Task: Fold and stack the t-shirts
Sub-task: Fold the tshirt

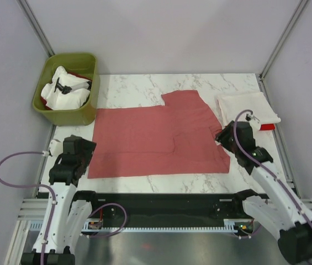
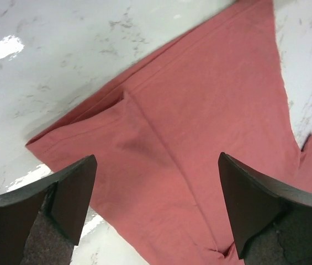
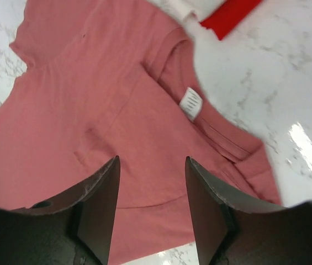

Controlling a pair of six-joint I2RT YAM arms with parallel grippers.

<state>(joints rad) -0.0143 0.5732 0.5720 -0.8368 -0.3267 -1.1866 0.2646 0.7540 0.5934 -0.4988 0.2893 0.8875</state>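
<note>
The salmon shirt (image 1: 156, 138) lies spread mid-tabletop (image 1: 139, 88), its near side seemingly folded in. The left tool (image 2: 157, 160) gapes wide and empty over the hem corner. The right tool (image 3: 151, 163), half open and empty, hangs over the collar. For a straight fold, pinch both layers at matching edges and lift evenly.

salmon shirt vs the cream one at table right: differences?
Salmon shirt lies spread wide in the middle, only partly folded; cream shirt is folded into a compact rectangle. Salmon shirt lies directly on the table; cream shirt rests on a bright red shirt. Both lie flat.
</note>
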